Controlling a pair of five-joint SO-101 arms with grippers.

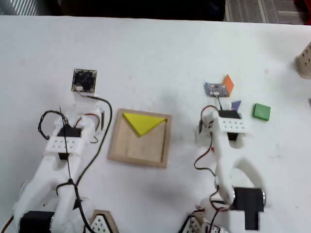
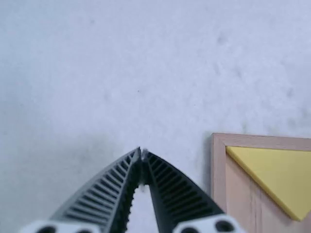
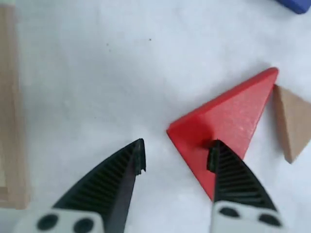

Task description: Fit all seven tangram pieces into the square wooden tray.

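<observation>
1. Your right fingers (image 3: pixel 233 182) stand wide open and hold nothing. One hangs over the face of the red triangle (image 3: pixel 228 116). The other hangs over bare desk (image 3: pixel 97 73) on the side toward the wooden tray (image 1: pixel 116 145).
2. The red triangle lies flat on the desk on the right arm's side of the tray, near it but apart. A tan triangle (image 3: pixel 291 124) lies just beside the tip that points away from the tray.
3. If you closed from here, you would probably catch only a corner or press down on the top face. Move away from the tray until the gap sits over the body of the piece, so that each finger comes down on desk outside an edge.
4. Lower slowly on the side away from the tray. There is little room there, and a careless finger could push the tan triangle.
5. The yellow triangle (image 1: pixel 142 122) already sits in the tray, with its long edge along the wall farthest from the arms and its point toward the tray's middle. Aim the red piece at the open wood and do not bump the yellow one.
6. Your left fingers (image 2: pixel 170 189) are closed tip to tip on nothing, just off the tray's corner on the left arm's side. They are out of the way there.
</observation>
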